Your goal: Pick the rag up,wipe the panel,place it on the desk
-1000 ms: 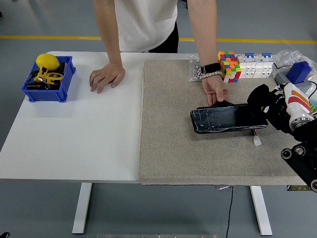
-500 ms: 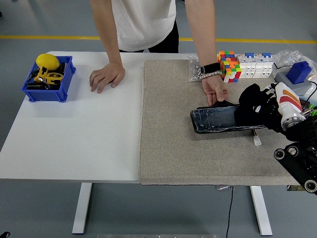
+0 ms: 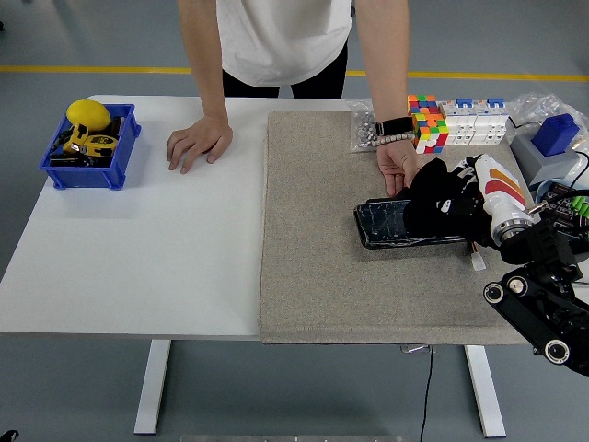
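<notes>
Here one surface [image 3: 138, 267] carries one grey mat [image 3: 322, 276]. One person leans in beyond the right hand [image 3: 448, 204], one palm [image 3: 196, 141] flat far to its left, the other [image 3: 398, 166] touching the one panel [image 3: 391, 224]. The hand grips one black rag [image 3: 433, 207] on the panel. One blue bin [image 3: 90, 147] sits far left; two cubes [image 3: 425, 122] just beyond the panel. No writing readable.

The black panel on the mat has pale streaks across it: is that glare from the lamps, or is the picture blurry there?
Head view: the picture is sharp and evenly lit, with soft shadows; the streaks on the black panel look like reflected light or smears, and this view cannot tell which; the right hand and its dark rag cover the panel's right part; the person's hand touches its far edge.
</notes>
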### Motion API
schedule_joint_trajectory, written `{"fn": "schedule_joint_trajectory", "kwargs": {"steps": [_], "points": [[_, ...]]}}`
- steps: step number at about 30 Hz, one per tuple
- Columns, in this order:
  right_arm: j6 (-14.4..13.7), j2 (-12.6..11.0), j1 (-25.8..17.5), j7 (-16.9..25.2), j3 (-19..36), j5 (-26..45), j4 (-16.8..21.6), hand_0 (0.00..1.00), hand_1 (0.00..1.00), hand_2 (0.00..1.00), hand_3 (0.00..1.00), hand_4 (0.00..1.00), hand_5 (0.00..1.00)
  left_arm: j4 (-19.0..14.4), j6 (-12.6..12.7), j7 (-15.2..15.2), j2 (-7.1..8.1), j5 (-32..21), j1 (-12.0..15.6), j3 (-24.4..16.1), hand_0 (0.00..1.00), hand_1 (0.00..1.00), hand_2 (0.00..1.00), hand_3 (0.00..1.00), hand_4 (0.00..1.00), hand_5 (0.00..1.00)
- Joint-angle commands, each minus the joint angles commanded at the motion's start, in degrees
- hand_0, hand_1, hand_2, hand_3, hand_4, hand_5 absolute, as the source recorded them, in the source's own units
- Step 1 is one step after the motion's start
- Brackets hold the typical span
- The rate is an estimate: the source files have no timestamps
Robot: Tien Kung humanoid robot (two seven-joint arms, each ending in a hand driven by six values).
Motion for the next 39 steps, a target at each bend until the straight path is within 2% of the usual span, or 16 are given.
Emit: {"fn": "schedule_joint_trajectory", "kwargs": {"steps": [19, 39], "points": [[-0.1, 1.9, 1.9, -0.8, -8.8, 1.4, 4.8, 0.161, 0.27, 0.32, 0.375, 0.894, 0.002, 0.0, 0.0, 0.0, 0.09, -0.3, -0.1, 0.3, 0.687, 0.728, 0.732, 0.604, 0.67, 0.615], [0.2, 2.9, 2.7, -1.5, -13.8, 1.7, 8.4, 0.161, 0.27, 0.32, 0.375, 0.896, 0.002, 0.0, 0.1, 0.1, 0.33, -0.4, 0.2, 0.9, 0.687, 0.727, 0.731, 0.604, 0.67, 0.617]]}}
